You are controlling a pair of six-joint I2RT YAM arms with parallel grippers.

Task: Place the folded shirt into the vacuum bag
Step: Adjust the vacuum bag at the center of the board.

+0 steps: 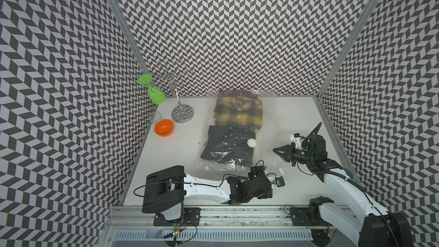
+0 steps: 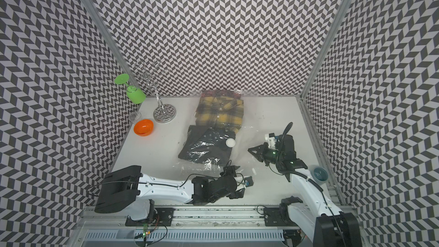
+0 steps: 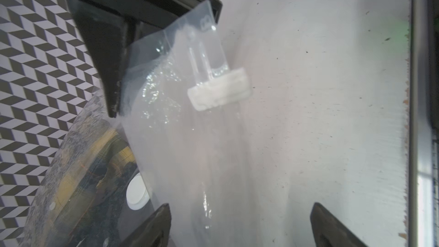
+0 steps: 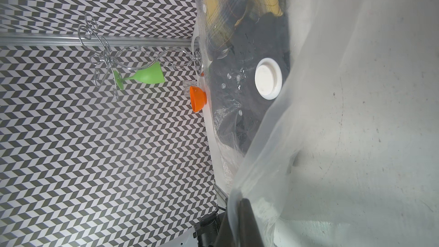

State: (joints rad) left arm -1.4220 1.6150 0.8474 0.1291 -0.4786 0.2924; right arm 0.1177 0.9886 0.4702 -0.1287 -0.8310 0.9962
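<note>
Jaws, right gripper (image 1: 276, 150): yours are pinched fully together on the side edge of the vacuum bag (image 1: 223, 166). In the right wrist view the film rises from the table (image 1: 190, 143) up to them.

Jaws, left gripper (image 3: 240, 229): yours are spread wide and clamp nothing. Loose bag film lies between your two fingers and ahead of them.

Vacuum bag: clear and crinkled, it stretches away from both sets of jaws toward the back wall. Its near end lies just ahead of your left jaws.

Zip slider (image 3: 218, 89): white clip on the bag's seal strip, ahead of your left jaws and close to the right gripper's fingers.

Valve cap (image 1: 252, 143): round and white, just beyond your right jaws' tips, over the dark cloth.

Dark folded shirt (image 1: 228, 146): inside the bag, the garment nearer both jaws.

Yellow plaid shirt (image 1: 237, 112): inside the bag, beyond the dark one and overlapping its far edge.

Wire rack (image 1: 182, 114), with a green glass (image 1: 156, 95) hanging upside down: well apart from your jaws, in the far corner.

Orange bowl (image 1: 164, 127) and clear glass (image 1: 155, 117): beside the rack's base.

Blue-grey bowl (image 2: 320, 174): behind your right jaws, beside that arm.
</note>
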